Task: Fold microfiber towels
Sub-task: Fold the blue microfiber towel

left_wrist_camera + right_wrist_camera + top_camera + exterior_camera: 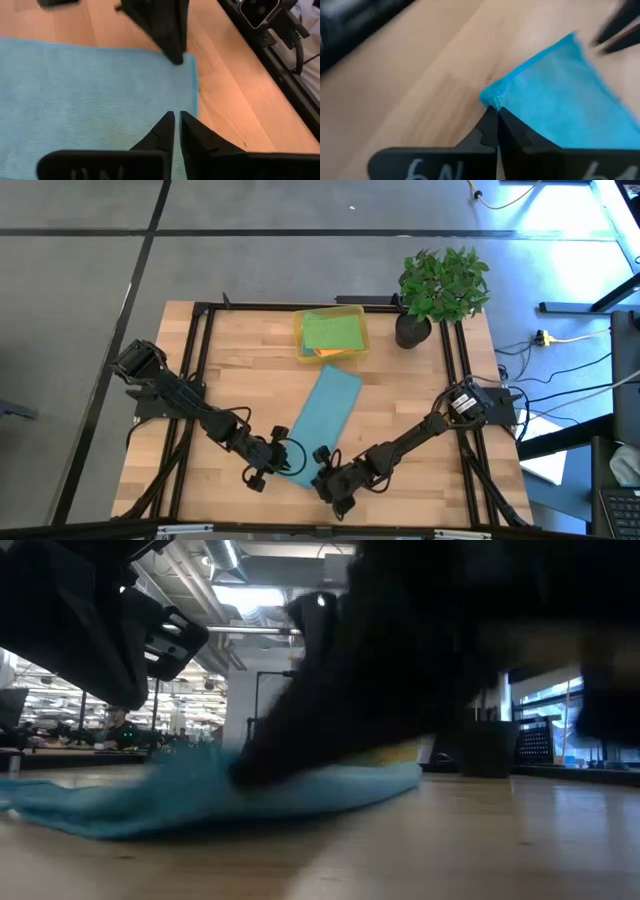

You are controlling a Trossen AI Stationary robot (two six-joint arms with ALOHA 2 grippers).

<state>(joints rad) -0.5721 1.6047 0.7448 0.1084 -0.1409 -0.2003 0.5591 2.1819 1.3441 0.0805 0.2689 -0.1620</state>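
Observation:
A teal-blue towel (pixel 330 410) lies flat in a long strip on the wooden table, running from mid-table to the near edge. Both grippers stand at its near short end. My left gripper (pixel 285 460) is shut at the left corner, my right gripper (pixel 322 472) shut on the right corner. In the left wrist view the towel (pixel 90 95) spreads flat, with my right gripper (pixel 175 52) at its far corner. A green towel (pixel 330 330) lies on top in the yellow bin (pixel 300 340), with orange showing under it. My left gripper has its closed fingertips (pixel 167 122) above the towel just inside its short edge (pixel 190 107), slanting down from the table's left. The fingers do not touch the cloth, and the cloth under them lies flat on the table. My right gripper pinches the towel's near right corner (pixel 492 99) between its two fingers, slanting down from the table's right. The cloth bunches up at the fingertips. The rest of the towel (pixel 560 95) lies on the table.
A potted plant (pixel 440 285) stands at the far right corner, next to the bin. A black frame rail (pixel 455 380) runs along the table's sides and back. Bare wood lies to the left and right of the towel.

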